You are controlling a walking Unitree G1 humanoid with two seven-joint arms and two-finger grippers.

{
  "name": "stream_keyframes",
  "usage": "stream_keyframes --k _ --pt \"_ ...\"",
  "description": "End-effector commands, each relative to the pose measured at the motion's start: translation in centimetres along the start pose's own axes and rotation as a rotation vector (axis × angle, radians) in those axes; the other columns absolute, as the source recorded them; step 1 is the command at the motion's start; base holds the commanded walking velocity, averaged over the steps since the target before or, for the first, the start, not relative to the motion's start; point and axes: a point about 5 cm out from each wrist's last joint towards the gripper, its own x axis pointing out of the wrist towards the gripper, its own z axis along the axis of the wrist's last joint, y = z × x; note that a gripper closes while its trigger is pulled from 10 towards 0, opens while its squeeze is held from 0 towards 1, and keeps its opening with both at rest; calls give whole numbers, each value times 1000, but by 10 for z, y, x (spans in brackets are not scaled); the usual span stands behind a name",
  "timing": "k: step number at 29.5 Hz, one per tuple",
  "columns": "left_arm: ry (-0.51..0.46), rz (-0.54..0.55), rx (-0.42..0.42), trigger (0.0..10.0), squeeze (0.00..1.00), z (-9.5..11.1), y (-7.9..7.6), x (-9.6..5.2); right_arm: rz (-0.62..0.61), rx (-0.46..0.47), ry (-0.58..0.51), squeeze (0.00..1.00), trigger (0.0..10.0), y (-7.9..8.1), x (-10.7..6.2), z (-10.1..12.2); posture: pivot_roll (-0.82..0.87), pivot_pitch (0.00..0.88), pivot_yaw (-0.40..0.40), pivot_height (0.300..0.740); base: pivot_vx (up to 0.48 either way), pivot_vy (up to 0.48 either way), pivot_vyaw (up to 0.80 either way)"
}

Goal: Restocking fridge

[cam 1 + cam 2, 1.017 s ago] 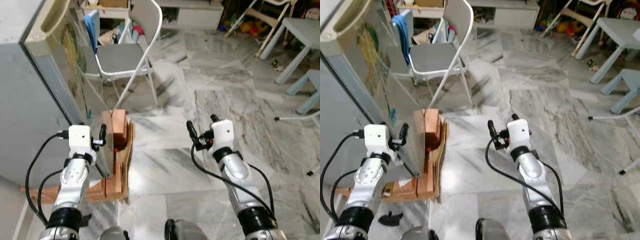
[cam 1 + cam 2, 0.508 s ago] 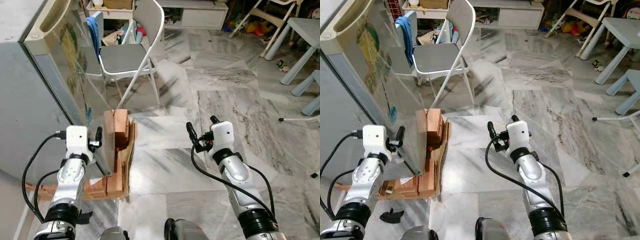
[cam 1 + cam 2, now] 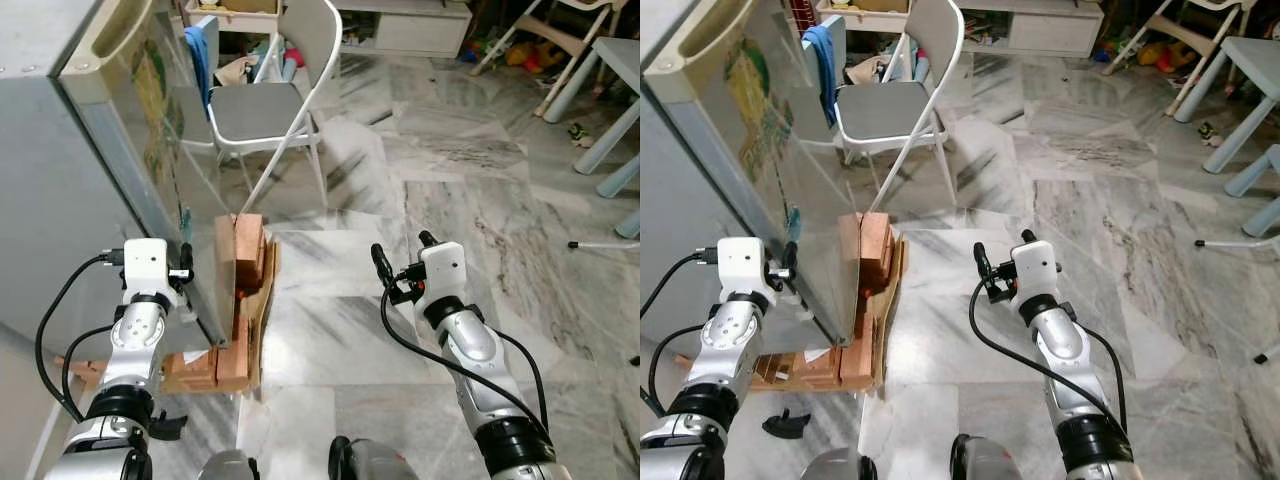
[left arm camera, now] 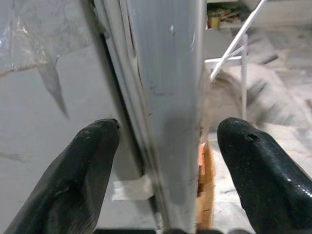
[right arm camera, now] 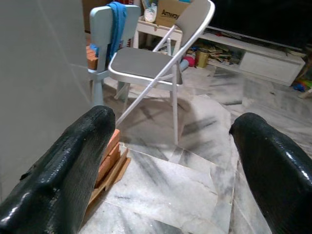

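Note:
The grey fridge (image 3: 60,180) stands at my left on wooden blocks (image 3: 245,290). Its door (image 3: 140,120), with stickers on its face, runs along the side towards the chair. My left gripper (image 3: 185,270) is low on the door's free edge (image 4: 165,73). It is open, with one finger (image 4: 92,146) on the grey side and the other finger (image 4: 253,151) on the outer face, both a little off the metal. My right gripper (image 3: 400,255) hangs open over the marble floor, holding nothing.
A white folding chair (image 3: 265,105) stands just beyond the fridge, and a pale-blue chair with a blue cloth (image 3: 200,55) is behind it. A pale-blue table (image 3: 620,60) is at the far right. A small black object (image 3: 780,425) lies by my left foot.
The camera has shifted slightly. My left gripper has slid further onto the fridge door's edge, so its fingers now straddle it. The right arm has kept its pose.

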Motion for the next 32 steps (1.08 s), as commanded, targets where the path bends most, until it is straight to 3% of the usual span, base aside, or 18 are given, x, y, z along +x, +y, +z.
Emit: stream_keyframes --k 1,8,17,19,22,25,26,28,29,30,32 --pt "-50 -68 1 10000 0 13 -11 6 3 -7 -4 0 10000 0 0 2 71 55 -24 740 0 0 0" --pt "-97 -155 20 10000 0 23 -26 9 11 -6 -4 0 10000 2 1 1 79 51 -22 740 0 0 0" --pt "-86 -105 60 10000 0 29 -21 18 27 -3 -2 0 10000 8 2 -1 85 36 -15 740 0 0 0" --pt "-78 -70 35 10000 0 39 -18 29 55 0 22 0 10000 13 -1 -5 84 26 -19 740 0 0 0" --pt "-88 -98 31 10000 0 46 -23 33 80 -1 46 0 10000 15 -4 -10 83 20 -22 740 0 0 0" --pt "-141 -218 71 10000 0 60 -46 36 112 -6 93 0 10000 15 -11 -18 83 18 -21 740 0 0 0" --pt "-229 -441 87 10000 0 75 -90 28 137 23 145 0 10000 13 -17 -27 86 13 -26 740 0 0 0" --pt "-337 -732 102 10000 0 90 -146 5 183 44 203 0 10000 12 -24 -36 94 6 -30 740 0 0 0" --pt "-337 -732 102 10000 0 90 -146 5 183 44 203 0 10000 12 -24 -36 94 6 -30 740 0 0 0" --pt "-350 -832 98 10000 0 89 -167 -7 209 43 220 0 10000 13 -26 -40 94 0 -29 740 0 0 0" --pt "-320 -824 103 10000 0 80 -171 -8 232 47 222 0 10000 16 -26 -40 88 0 -29 740 0 0 0"
